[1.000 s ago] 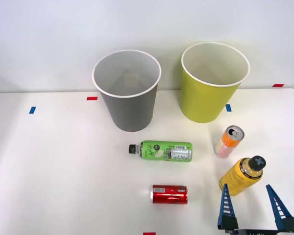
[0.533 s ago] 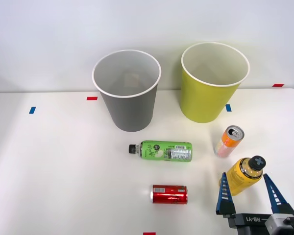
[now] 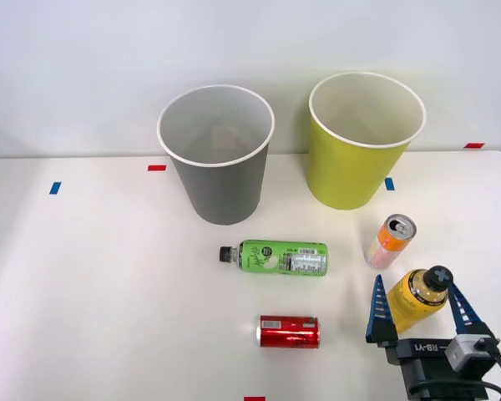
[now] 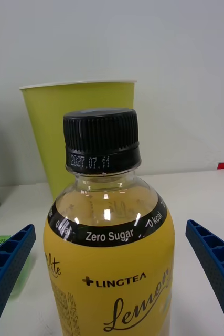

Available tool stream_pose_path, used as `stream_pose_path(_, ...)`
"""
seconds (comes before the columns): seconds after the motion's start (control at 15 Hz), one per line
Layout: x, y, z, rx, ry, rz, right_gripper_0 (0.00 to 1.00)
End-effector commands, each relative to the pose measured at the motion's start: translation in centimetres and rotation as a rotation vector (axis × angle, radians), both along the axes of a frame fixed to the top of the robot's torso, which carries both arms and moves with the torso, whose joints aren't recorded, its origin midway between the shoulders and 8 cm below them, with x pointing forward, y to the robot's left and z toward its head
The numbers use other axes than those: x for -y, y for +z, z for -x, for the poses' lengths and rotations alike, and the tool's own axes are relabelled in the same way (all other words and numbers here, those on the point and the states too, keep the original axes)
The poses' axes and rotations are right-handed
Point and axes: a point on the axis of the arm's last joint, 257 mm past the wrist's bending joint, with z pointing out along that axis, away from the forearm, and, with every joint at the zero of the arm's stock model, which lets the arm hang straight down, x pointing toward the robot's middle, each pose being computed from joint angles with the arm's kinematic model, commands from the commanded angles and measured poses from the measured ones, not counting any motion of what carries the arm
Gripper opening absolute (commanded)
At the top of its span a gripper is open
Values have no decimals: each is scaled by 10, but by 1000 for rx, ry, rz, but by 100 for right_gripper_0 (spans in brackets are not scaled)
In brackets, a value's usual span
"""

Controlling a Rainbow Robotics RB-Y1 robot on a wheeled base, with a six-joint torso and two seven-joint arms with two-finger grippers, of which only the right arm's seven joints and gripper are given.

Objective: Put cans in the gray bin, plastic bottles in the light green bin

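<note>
Fingers [image 3: 377, 306] spread wide either side of upright yellow bottle [image 3: 413, 299], lower right of front view, not touching; light green bin [image 4: 79, 134] beyond.

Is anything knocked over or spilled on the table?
Nothing spilled. The green bottle and red can lie on their sides, while the yellow bottle and orange can stand upright. Both bins stand straight.

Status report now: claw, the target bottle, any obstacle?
Right claw open, fingers on both sides of yellow bottle, not closed on it. Bottle upright on table. Orange can stands close behind; light green bin beyond it.
</note>
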Motion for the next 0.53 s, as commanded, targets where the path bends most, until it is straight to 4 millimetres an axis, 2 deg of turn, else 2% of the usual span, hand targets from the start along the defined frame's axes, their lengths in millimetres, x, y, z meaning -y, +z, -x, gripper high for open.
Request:
stream_pose_path(0.07,-1,0,-5,-3,5,-4,100)
stream_pose_path(0.2,-1,3,-7,3,7,-6,100)
stream_pose_path(0.27,-1,4,-8,7,8,-4,57)
stream_pose_path(0.33,-1,5,-9,9,11,-5,26)
stream_pose_path(0.4,-1,5,-8,9,12,-2,16)
stream_pose_path(0.53,-1,4,-8,6,10,-5,11)
